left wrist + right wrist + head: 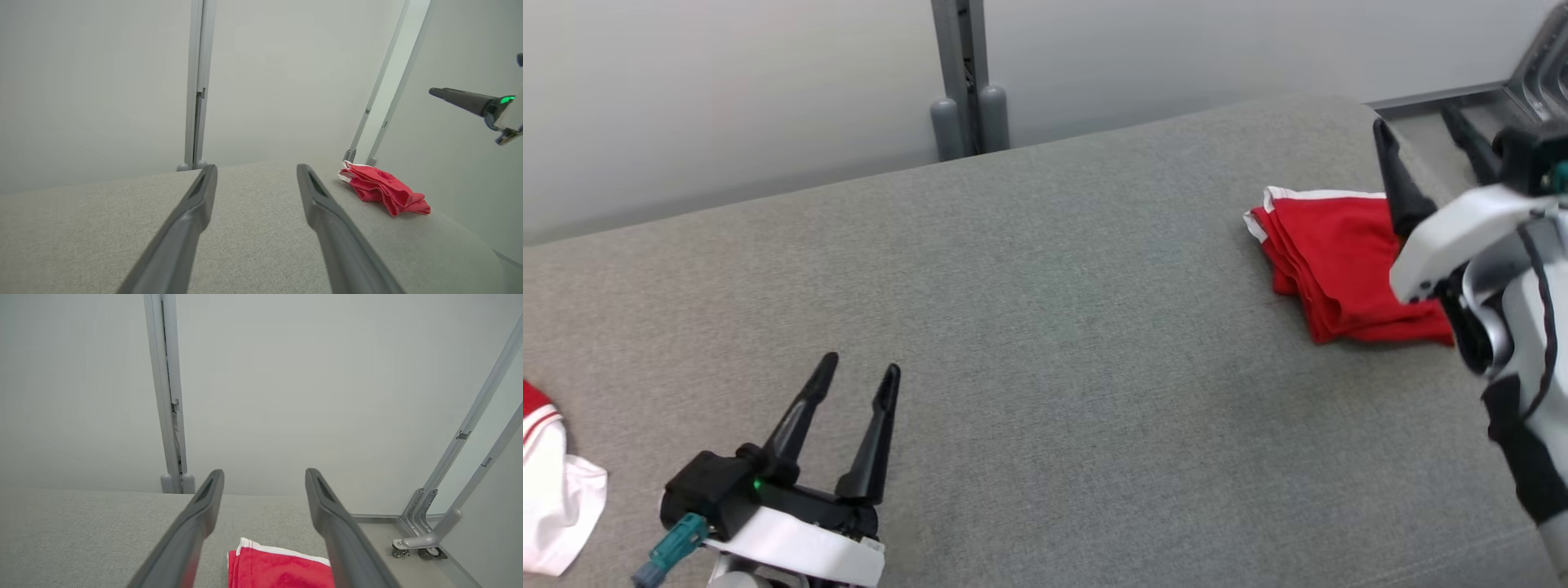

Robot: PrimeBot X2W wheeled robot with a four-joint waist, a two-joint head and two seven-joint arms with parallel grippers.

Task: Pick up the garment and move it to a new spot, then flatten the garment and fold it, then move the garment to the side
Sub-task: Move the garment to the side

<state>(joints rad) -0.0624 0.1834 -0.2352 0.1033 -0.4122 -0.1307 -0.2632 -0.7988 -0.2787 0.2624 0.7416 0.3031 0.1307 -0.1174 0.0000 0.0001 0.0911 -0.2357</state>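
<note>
Fabric of a grey weave covers the broad flat surface (1045, 343) that spans the scene from left to right. Behind its far edge stands a pale wall (727, 98), split by an upright grey post (964, 73) with two rounded feet at its base. At the far right a grey wheeled frame (425, 539) stands on the floor past the surface's corner. The right arm's white and silver forearm (1503, 245) reaches in from the right, and the right gripper (264, 474) hangs in the air above the surface with its two dark fingers spread wide and nothing between them. Beneath it, on the far right part of the surface close to the right edge, lies the garment (1339, 261), red with white trim along its far hem, folded into a compact stack of layers; the fingers are clear of it. The left gripper (861, 366) sits at the near left, low over the bare fabric, well apart from the garment, its jaws parted and empty. A white cloth with red stripes (556, 490) lies at the near left edge.
</note>
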